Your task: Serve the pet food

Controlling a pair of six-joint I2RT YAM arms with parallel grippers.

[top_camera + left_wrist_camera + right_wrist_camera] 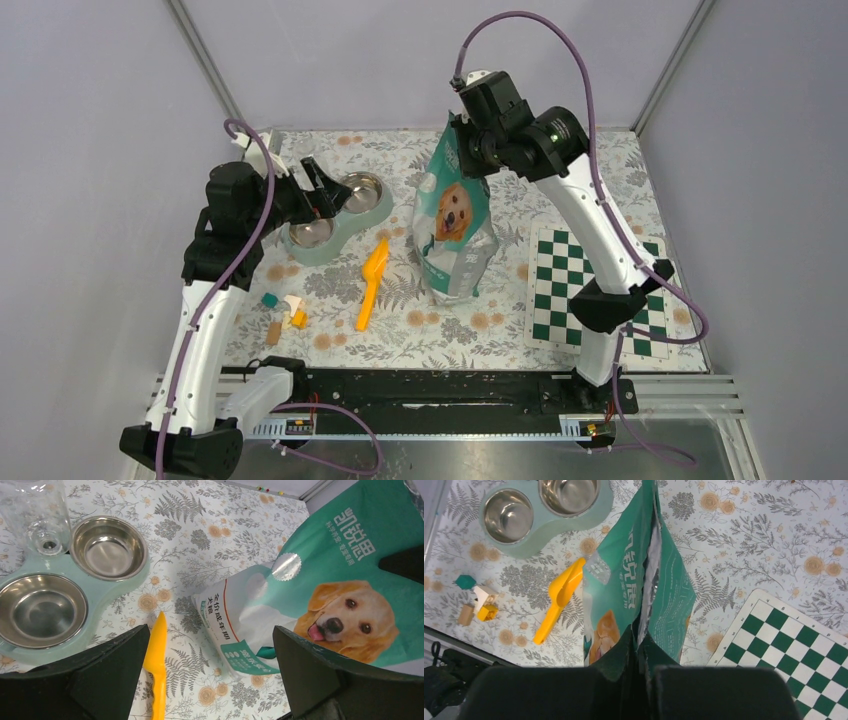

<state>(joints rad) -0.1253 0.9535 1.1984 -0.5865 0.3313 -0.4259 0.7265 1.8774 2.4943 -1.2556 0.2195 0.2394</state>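
Pet food bag (455,225), soft film, likely floppy and bottom-heavy, pinched at its top seam by right gripper (641,652) jaws; left gripper (210,632) jaws wide.

floral tbl (560,190), bowls (107,602), scoop (372,283), bag (455,230), blocks (285,315), chessboard (555,300)

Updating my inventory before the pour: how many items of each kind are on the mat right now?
Food bag: 1
Double-bowl feeder: 1
Yellow scoop: 1
Chessboard: 1
Small blocks: 4
Total: 8
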